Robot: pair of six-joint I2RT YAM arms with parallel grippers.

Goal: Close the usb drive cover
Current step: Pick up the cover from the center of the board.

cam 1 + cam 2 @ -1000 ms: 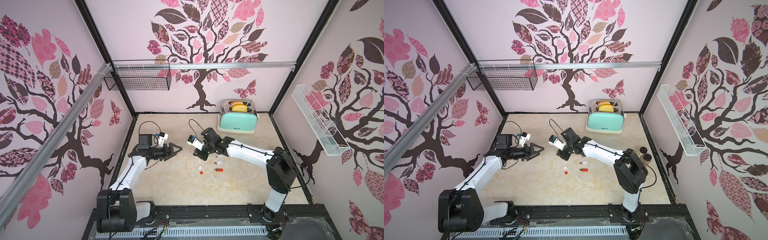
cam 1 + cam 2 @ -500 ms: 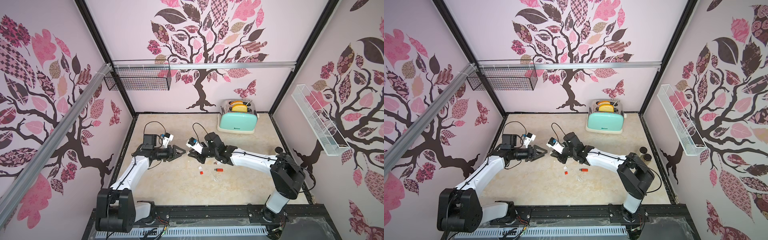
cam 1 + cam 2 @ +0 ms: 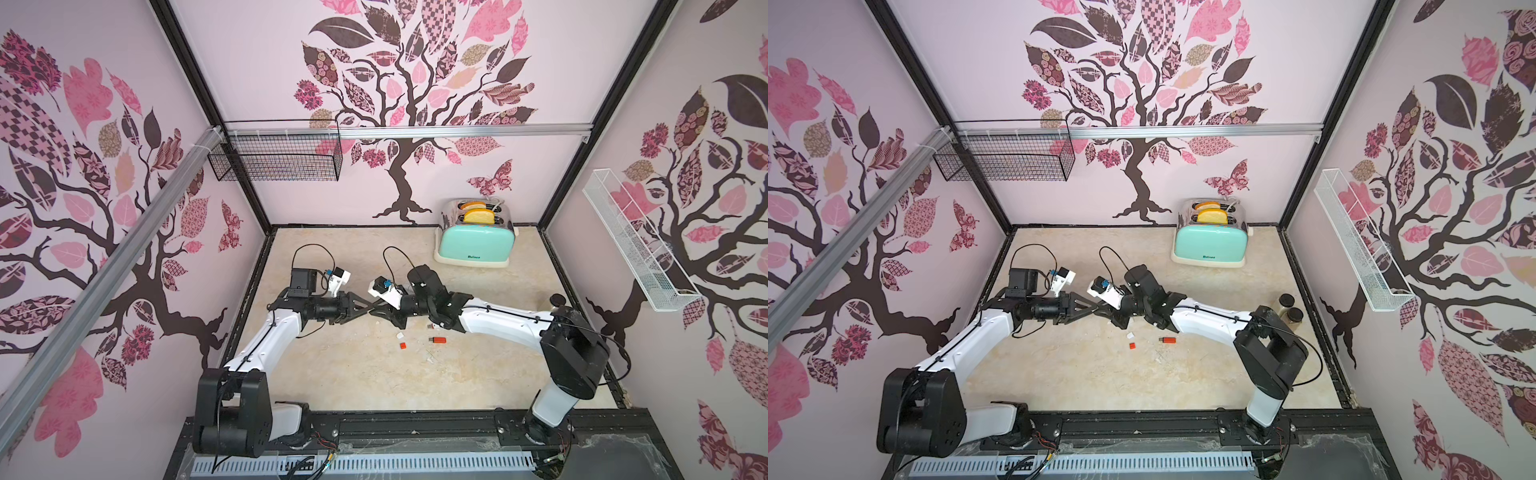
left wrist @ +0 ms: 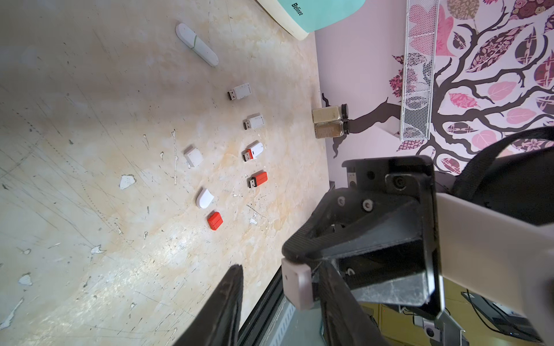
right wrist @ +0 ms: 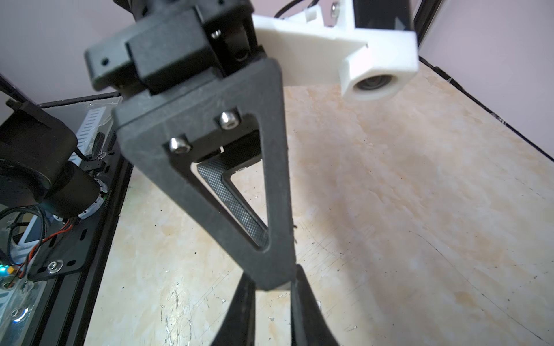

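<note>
The white usb drive is up in the air over the middle of the counter, pinched at one end by the right claw, which is clenched on it. The free end sticks out between the fingers of the left claw. That claw is released: one finger sits right against the piece, the other stands apart from it, so nothing is gripped on that side yet. From this angle I can't quite tell whether the exposed end is the plug or an already fitted cap.

The piece looks like a small, light, stiff plastic block with smooth faces, so it could twist or squirt out of a narrow pinch. It is probably best held across its flat broad sides, close to the end being pressed, and pushed straight along its length so the cover does not jam.

Other open drives and loose caps, including a red cap, lie on the counter below
</note>
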